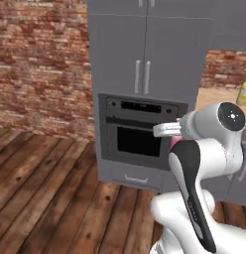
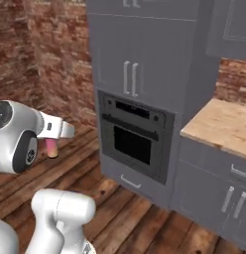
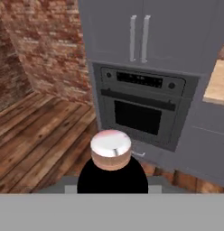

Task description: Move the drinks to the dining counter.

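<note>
While the fingers [image 2: 52,144] stay in sight, closed on the small pink bottle [image 2: 52,147], it hangs upright at middle left of the right base frame, table [image 2: 224,126] far right.

Hidden and cropped parts

The pink bottle [image 1: 174,144] is mostly masked by the arm; in the hand view its cap is visible. The yellow bottle [image 1: 243,92], cut by the frame edge, is perhaps too blurred to read.

Pink bottle [image 2: 52,148] hanging under white hand, grey wall oven [image 2: 136,140], wood counter [image 2: 225,126]
</note>
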Available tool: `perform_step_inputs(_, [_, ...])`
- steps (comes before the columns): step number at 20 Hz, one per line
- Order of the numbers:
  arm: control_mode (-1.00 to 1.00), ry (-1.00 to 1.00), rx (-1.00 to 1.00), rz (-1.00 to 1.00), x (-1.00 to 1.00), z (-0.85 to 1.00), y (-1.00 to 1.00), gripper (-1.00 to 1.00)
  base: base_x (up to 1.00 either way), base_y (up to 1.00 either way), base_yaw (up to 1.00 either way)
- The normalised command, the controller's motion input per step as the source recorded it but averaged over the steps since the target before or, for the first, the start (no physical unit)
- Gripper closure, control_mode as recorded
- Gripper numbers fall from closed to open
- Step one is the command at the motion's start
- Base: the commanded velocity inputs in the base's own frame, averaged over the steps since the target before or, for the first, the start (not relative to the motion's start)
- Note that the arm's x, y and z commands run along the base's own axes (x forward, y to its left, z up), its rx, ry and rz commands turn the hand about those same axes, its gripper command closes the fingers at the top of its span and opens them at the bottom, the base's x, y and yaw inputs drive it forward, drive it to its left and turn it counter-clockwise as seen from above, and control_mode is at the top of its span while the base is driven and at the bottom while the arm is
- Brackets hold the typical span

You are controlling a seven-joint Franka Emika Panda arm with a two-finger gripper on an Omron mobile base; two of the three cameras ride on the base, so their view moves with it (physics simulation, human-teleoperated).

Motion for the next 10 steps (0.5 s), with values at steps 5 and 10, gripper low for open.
perform_step_inputs(5, [1.00, 0.00, 0.00, 0.00, 0.00, 0.00, 0.00, 1.00, -0.03, 0.24, 1.00])
perform_step_inputs(10, [1.00, 0.00, 0.00, 0.00, 0.00, 0.00, 0.00, 1.00, 0.00, 0.09, 1.00])
